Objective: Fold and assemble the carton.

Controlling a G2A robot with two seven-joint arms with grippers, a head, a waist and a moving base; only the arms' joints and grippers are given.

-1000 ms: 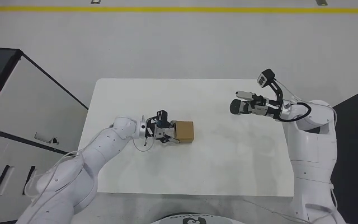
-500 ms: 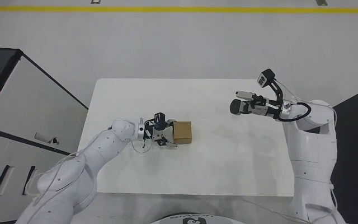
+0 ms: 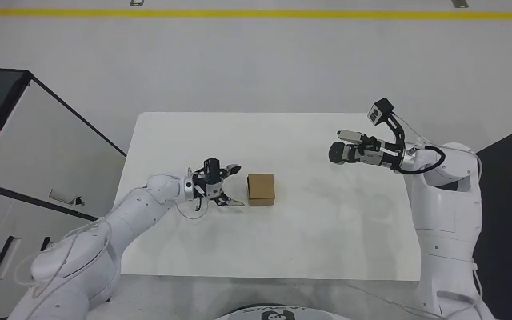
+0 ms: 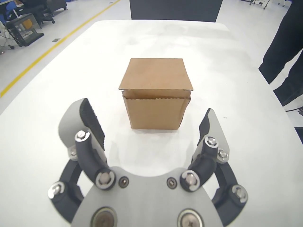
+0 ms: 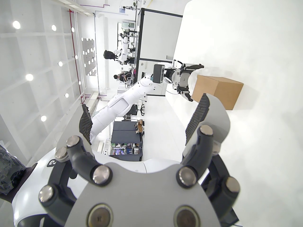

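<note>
Standing near the centre of the tabletop (image 3: pixel 320 240), the carton (image 3: pixel 261 190) has its top flap lying slightly ajar. Left gripper (image 3: pixel 234 186): jaws spread wide, empty, just beside the carton on its left-edge side, not touching. Right gripper (image 3: pixel 333 152): jaws spread wide, empty, toward the right edge, well apart from the carton.

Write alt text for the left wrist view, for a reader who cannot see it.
A small brown carton stands on a white table, its top flap folded over but not fully shut. The left gripper is open just short of it, touching nothing.
</note>
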